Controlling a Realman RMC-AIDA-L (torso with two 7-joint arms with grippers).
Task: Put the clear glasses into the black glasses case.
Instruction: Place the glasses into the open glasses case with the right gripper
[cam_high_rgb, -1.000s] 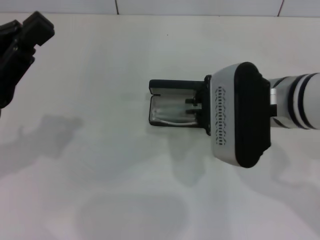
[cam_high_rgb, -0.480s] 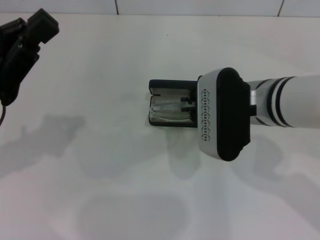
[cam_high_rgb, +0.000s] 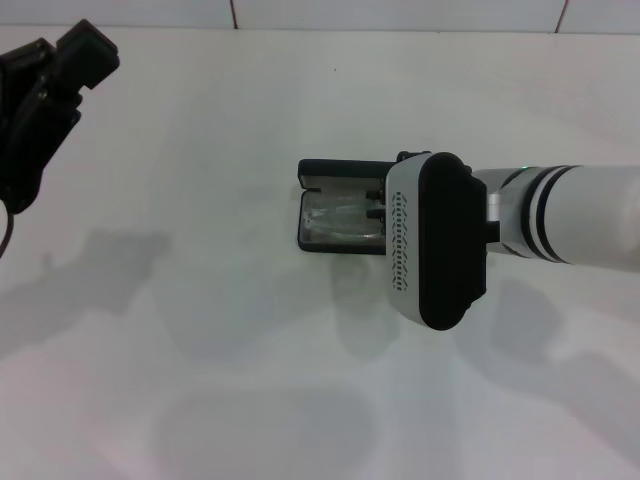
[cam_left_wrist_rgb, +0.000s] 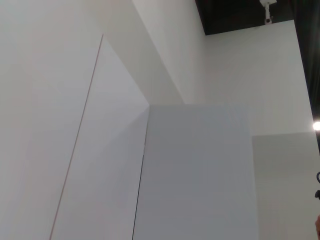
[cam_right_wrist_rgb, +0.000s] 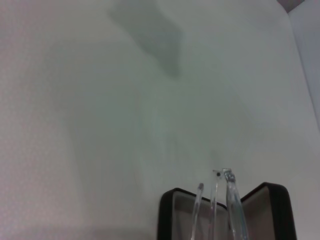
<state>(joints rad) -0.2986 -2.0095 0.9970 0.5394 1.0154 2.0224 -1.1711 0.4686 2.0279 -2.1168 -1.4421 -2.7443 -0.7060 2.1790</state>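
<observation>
The black glasses case (cam_high_rgb: 335, 168) lies open in the middle of the white table, its pale lining showing. The clear glasses (cam_high_rgb: 340, 217) rest in its lower half, folded. My right gripper (cam_high_rgb: 378, 201) reaches in from the right over the case, with its two black fingers on either side of the glasses' near end. In the right wrist view the glasses (cam_right_wrist_rgb: 232, 205) stand with their thin arms poking above the case (cam_right_wrist_rgb: 167, 212) rim. My left gripper (cam_high_rgb: 50, 90) hangs raised at the far left, away from the case.
White tabletop (cam_high_rgb: 200, 330) all around the case, with a tiled wall edge along the back. The left wrist view shows white wall panels, a dark ceiling and a bright light.
My right arm has moved left and sunk lower toward the case, carrying the glasses a little deeper into it. The left arm has barely shifted.
</observation>
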